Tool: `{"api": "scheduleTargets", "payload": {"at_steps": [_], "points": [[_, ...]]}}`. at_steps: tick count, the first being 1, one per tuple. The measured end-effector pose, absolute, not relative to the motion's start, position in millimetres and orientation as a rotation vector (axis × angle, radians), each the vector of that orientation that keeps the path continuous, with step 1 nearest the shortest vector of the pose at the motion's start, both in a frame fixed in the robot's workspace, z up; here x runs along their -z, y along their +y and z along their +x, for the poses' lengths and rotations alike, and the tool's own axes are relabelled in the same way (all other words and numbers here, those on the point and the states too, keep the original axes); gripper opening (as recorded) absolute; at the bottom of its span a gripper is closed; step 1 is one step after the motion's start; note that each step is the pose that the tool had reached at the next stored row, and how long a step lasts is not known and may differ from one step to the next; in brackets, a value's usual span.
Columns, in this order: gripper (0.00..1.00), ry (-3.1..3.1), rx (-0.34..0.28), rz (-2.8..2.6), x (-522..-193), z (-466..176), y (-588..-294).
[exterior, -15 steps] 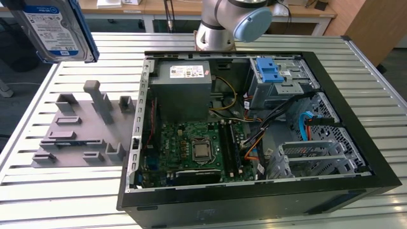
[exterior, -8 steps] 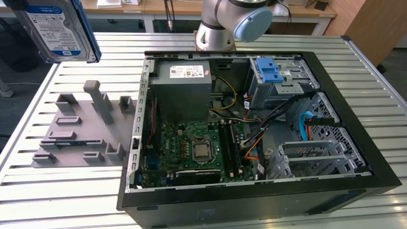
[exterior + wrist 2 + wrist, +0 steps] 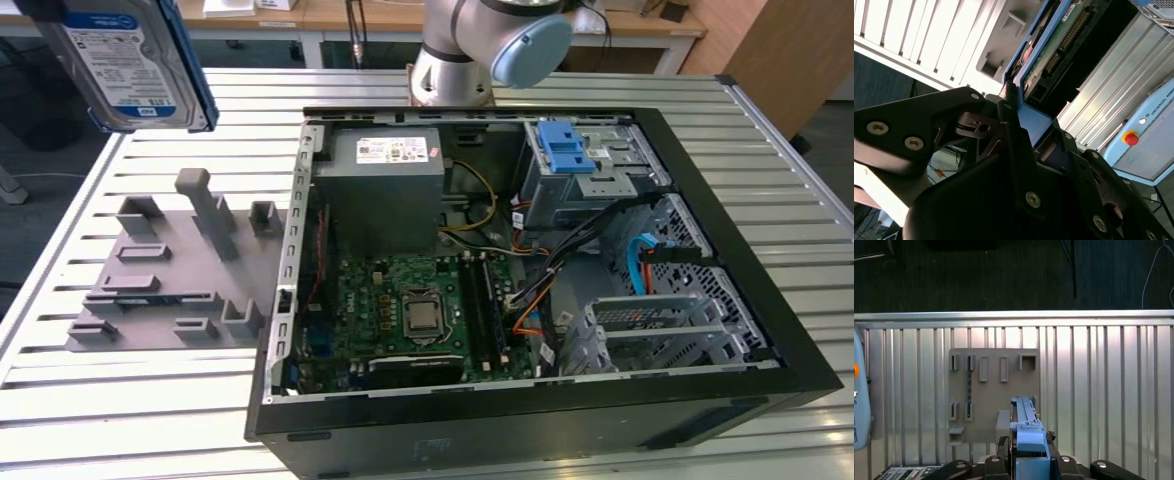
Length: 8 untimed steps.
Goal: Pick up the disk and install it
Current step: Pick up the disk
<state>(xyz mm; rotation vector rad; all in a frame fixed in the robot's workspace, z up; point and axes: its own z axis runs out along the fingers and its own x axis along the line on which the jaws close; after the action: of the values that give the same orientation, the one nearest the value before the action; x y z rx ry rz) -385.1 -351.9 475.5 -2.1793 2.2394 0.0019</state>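
The disk (image 3: pixel 127 60) hangs high above the table at the exterior view's left, upright, its blue-and-white label facing the camera and a blue rail along its edge. In the first wrist view the disk (image 3: pixel 1024 412) shows edge-on over the grey holder plate (image 3: pixel 994 390), with my gripper (image 3: pixel 1026 439) shut on it from both sides. The second wrist view shows the disk's (image 3: pixel 1054 45) green circuit board and blue rail rising from between the black fingers (image 3: pixel 1009 117).
An open black computer case (image 3: pixel 747 250) lies on the slatted aluminium table (image 3: pixel 160 400). Inside are a grey power supply box (image 3: pixel 387 190), the motherboard (image 3: pixel 414 315) and a drive bay with a blue latch (image 3: pixel 567 150). The arm's base (image 3: pixel 461 60) stands behind the case.
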Motion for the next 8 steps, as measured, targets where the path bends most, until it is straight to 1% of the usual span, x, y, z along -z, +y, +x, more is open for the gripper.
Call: {"api": "scheduleTargets", "payload": {"at_steps": [8], "points": [[0.36,2.239,-0.002,-2.179,-475.5,-379.3,-352.6]]}}
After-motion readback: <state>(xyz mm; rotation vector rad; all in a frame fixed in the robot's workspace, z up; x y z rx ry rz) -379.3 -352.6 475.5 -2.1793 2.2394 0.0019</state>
